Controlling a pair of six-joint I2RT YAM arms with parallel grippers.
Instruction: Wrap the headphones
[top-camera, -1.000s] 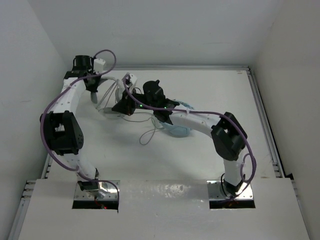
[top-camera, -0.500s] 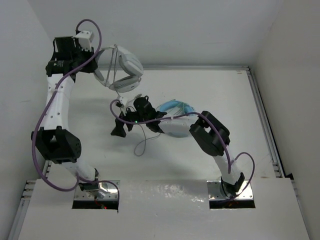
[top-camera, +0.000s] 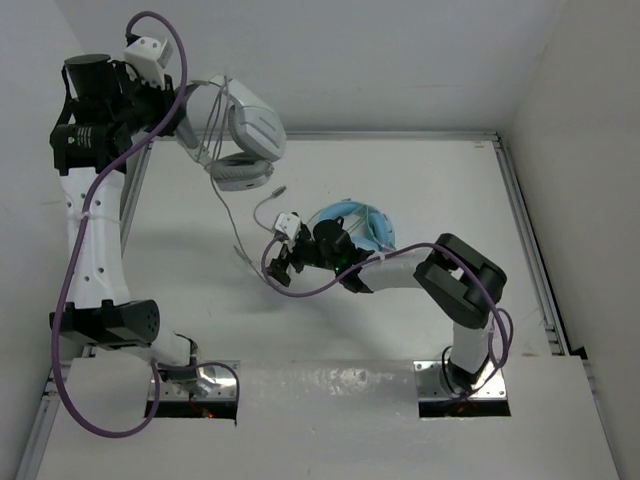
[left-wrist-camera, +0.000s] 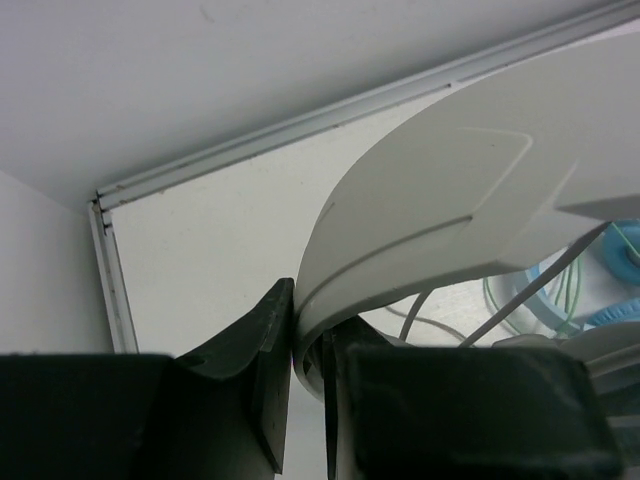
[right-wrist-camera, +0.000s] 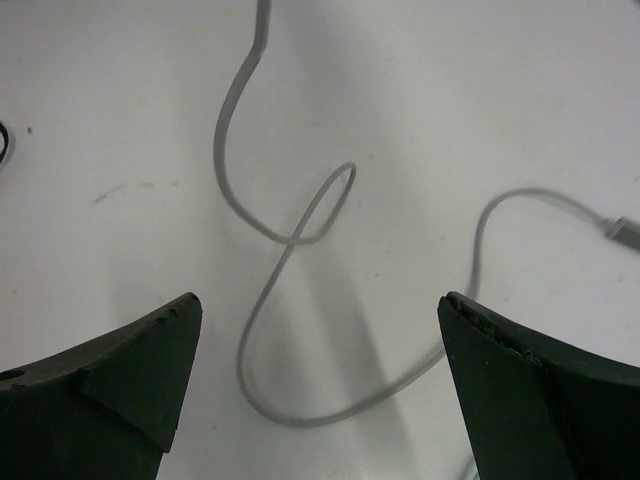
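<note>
The white and light-grey headphones (top-camera: 248, 125) hang in the air at the back left, held by the wide headband (left-wrist-camera: 450, 210). My left gripper (top-camera: 188, 108) (left-wrist-camera: 305, 312) is shut on that headband, raised high. Their thin grey cable (top-camera: 238, 245) drops to the table and lies there in loose loops (right-wrist-camera: 285, 235), its plug (right-wrist-camera: 625, 232) at the right. My right gripper (top-camera: 278, 266) (right-wrist-camera: 320, 335) stands wide open low over the looped cable, with nothing between its fingers.
Light blue headphones (top-camera: 355, 222) lie on the table just behind the right arm's wrist and show at the right edge of the left wrist view (left-wrist-camera: 612, 290). A metal rail (top-camera: 525, 230) borders the table on the right. White walls stand close at left and back.
My left arm has lifted the headphones up and to the back left. My right gripper has opened, let go of the cable and drawn back toward the near side.
</note>
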